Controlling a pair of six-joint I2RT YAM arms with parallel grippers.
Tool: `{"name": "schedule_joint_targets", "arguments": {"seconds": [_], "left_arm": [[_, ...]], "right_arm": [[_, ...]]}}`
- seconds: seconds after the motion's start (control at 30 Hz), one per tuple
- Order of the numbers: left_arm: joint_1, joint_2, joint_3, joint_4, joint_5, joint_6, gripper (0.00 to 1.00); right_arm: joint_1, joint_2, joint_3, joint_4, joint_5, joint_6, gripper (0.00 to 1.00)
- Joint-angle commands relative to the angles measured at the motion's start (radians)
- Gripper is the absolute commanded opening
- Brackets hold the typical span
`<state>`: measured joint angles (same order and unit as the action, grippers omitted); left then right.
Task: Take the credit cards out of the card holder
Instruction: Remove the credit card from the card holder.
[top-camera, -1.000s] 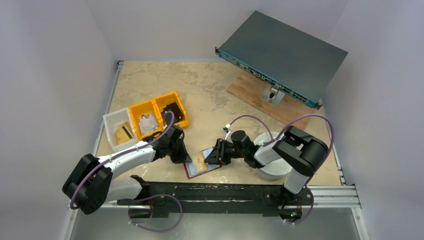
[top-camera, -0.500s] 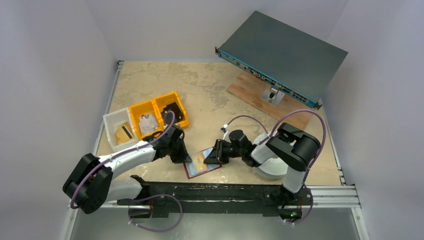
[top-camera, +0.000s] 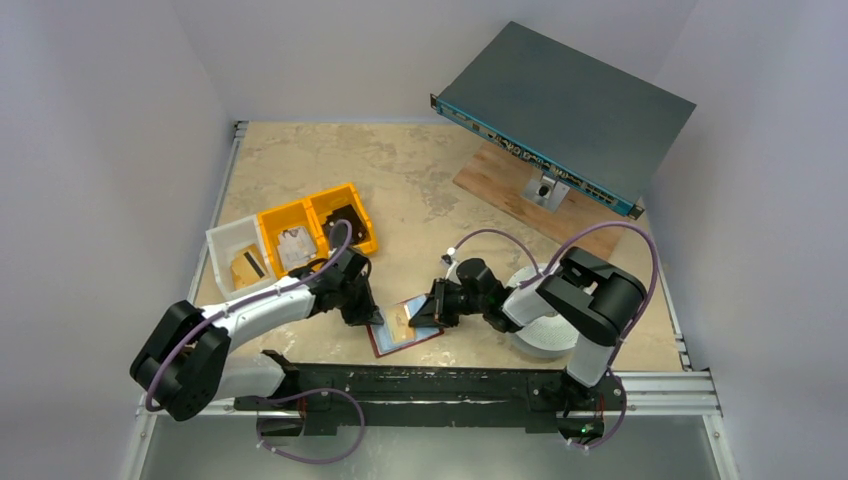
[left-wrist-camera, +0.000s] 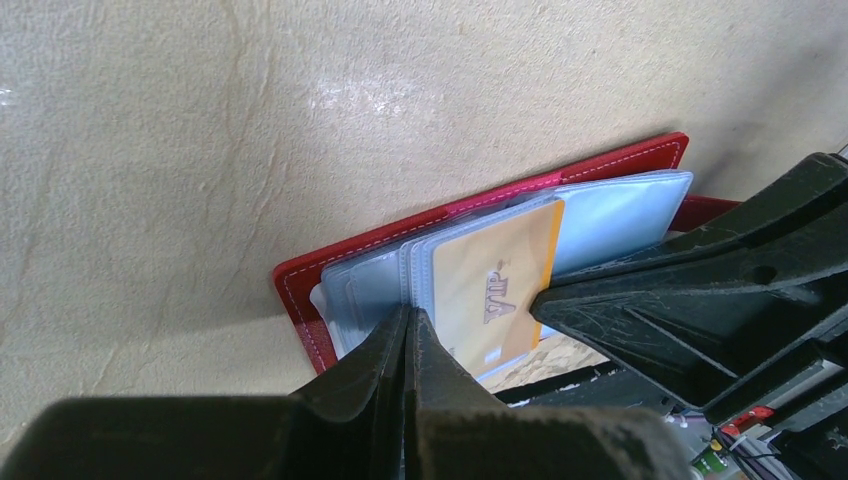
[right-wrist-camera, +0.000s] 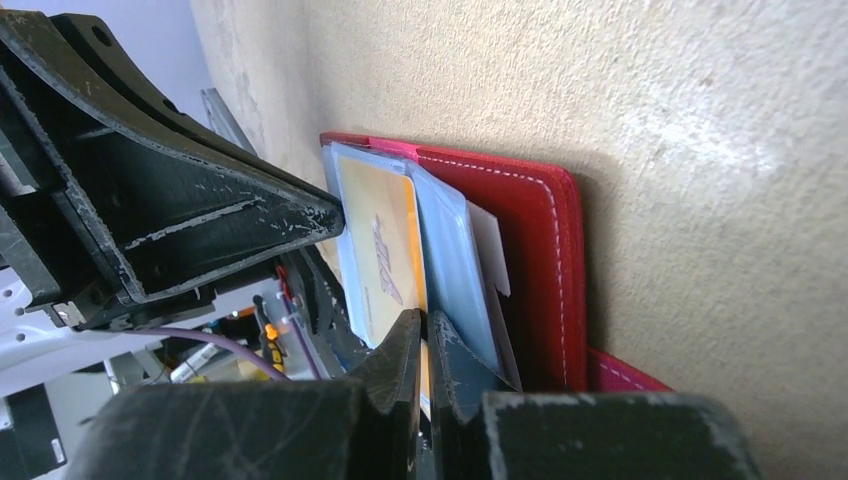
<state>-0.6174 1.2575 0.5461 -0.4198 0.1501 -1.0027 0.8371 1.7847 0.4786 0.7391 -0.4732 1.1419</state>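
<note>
The dark red card holder (top-camera: 392, 343) lies open on the table at the near edge, between my two grippers. A golden-yellow credit card (left-wrist-camera: 495, 285) marked VIP sticks out of its pale blue-grey sleeves (left-wrist-camera: 620, 205). My left gripper (left-wrist-camera: 410, 318) is shut on the sleeve edge of the holder (left-wrist-camera: 298, 290) at its left end. My right gripper (right-wrist-camera: 424, 325) is shut on the edge of the yellow card (right-wrist-camera: 385, 240), beside the red cover (right-wrist-camera: 535, 250). In the top view the left gripper (top-camera: 372, 318) and right gripper (top-camera: 418, 312) nearly meet over the holder.
A white bin (top-camera: 222, 245) holding another golden card with a black stripe (top-camera: 247, 268) and two yellow bins (top-camera: 305, 213) stand at the left. A grey rack unit (top-camera: 565, 105) on a wooden board sits at the back right. A white round object (top-camera: 548, 338) lies under the right arm.
The right arm's elbow has shifted slightly left and the left arm slightly right. The holder and the left grip look unchanged; the right gripper has closed.
</note>
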Motion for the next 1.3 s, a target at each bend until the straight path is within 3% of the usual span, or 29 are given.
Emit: {"name": "schedule_joint_targets", "arguments": {"seconds": [0.0, 0.33, 0.93, 1.07, 1.27], "left_arm": [[0.009, 0.039, -0.018, -0.121, -0.108, 0.049, 0.0], [0.027, 0.039, -0.013, -0.127, -0.104, 0.067, 0.0], [0.03, -0.045, 0.014, -0.128, -0.058, 0.122, 0.0], [0.021, -0.119, 0.059, -0.151, -0.028, 0.149, 0.1], [-0.045, -0.145, 0.125, -0.114, 0.007, 0.142, 0.13]], "right_arm": [[-0.003, -0.069, -0.007, -0.148, 0.117, -0.063, 0.0], [-0.007, -0.154, -0.029, -0.275, 0.218, -0.083, 0.0], [-0.011, -0.197, -0.042, -0.266, 0.194, -0.112, 0.0], [-0.01, -0.19, -0.029, -0.264, 0.19, -0.119, 0.0], [-0.01, -0.187, -0.018, -0.268, 0.183, -0.123, 0.0]]}}
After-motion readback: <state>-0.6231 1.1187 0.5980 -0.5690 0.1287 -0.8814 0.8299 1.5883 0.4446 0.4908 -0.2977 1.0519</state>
